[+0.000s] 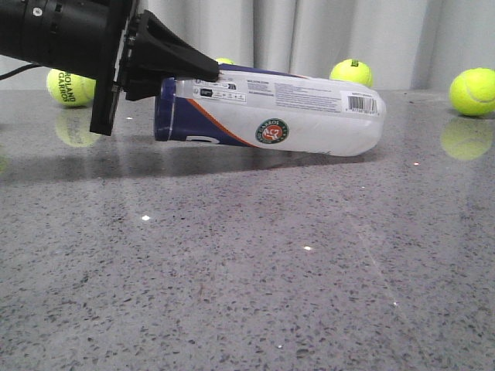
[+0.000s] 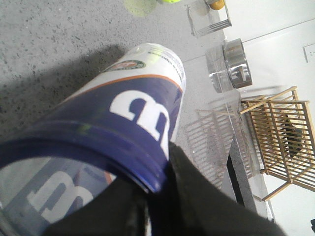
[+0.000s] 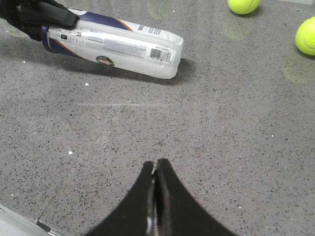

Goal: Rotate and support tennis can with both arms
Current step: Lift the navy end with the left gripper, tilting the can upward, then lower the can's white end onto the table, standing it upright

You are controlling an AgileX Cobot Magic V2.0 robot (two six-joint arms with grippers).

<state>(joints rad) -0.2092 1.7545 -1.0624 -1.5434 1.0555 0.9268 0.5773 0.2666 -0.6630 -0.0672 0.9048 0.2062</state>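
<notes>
One tennis can (image 1: 271,116) lies on its side on the grey speckled table (image 1: 247,294), a long clear tube with a white label, a navy band edged in orange at its open end, a round green-and-red logo and a barcode near the ribbed clear base. The left gripper (image 1: 203,75) clamps the navy rim, one dark finger along the top of the can, and that end sits slightly raised. The right gripper (image 3: 155,169) hangs over bare table well apart from the can, fingertips pressed together. Yellow-green tennis balls (image 1: 472,91) rest behind.
</notes>
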